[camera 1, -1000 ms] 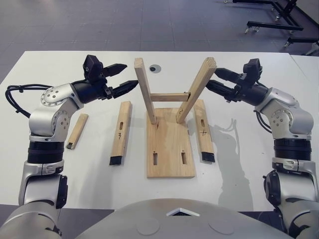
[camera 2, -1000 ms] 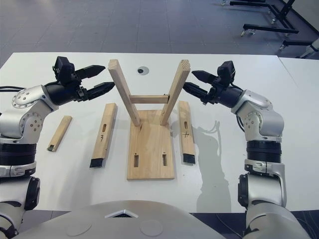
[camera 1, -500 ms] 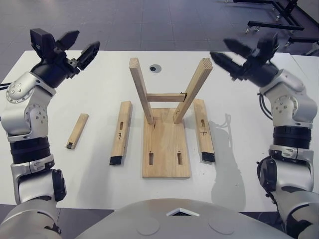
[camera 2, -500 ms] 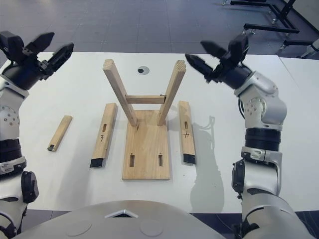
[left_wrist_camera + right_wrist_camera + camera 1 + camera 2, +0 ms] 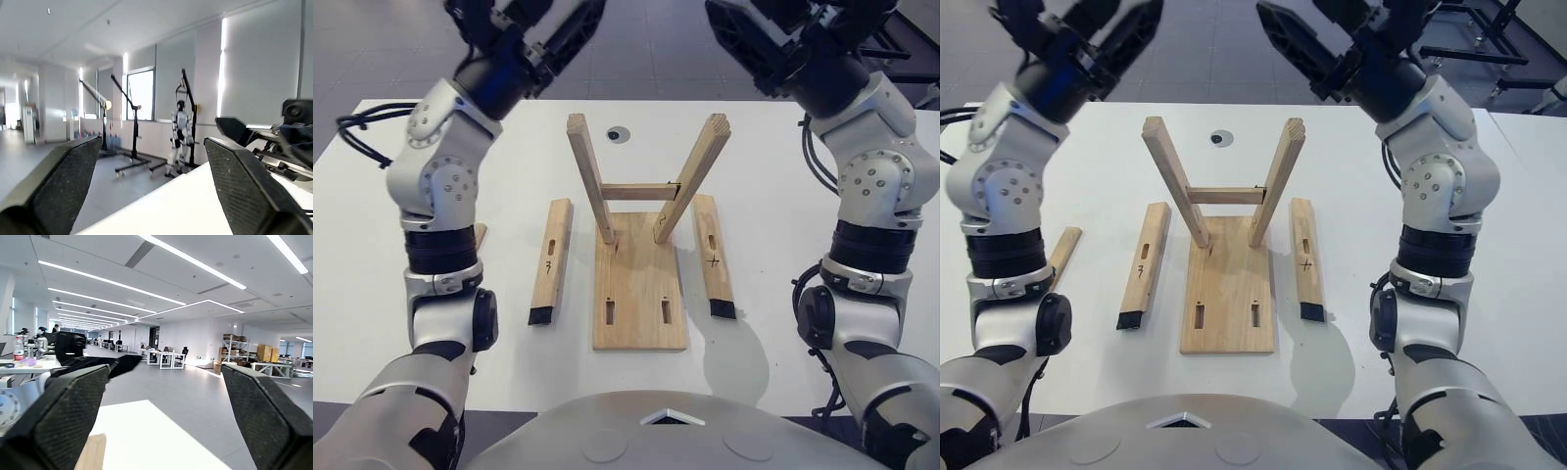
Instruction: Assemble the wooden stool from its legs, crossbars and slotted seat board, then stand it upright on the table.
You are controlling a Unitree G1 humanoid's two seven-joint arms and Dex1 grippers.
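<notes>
Raised now, both jaws gape empty above the stool (image 5: 641,294); left leg (image 5: 550,259) and right leg (image 5: 714,255) lie lengthwise below them.

Pale wood seat board (image 5: 641,294) & legs (image 5: 550,259) w/ black tips; white table (image 5: 766,196).

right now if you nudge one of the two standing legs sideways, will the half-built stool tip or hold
Probably holds against a light nudge: the crossbar ties both standing legs and they sit in the seat board, which lies flat. A harder push might lever the board up or loosen a leg, since both stand at its far end.
</notes>
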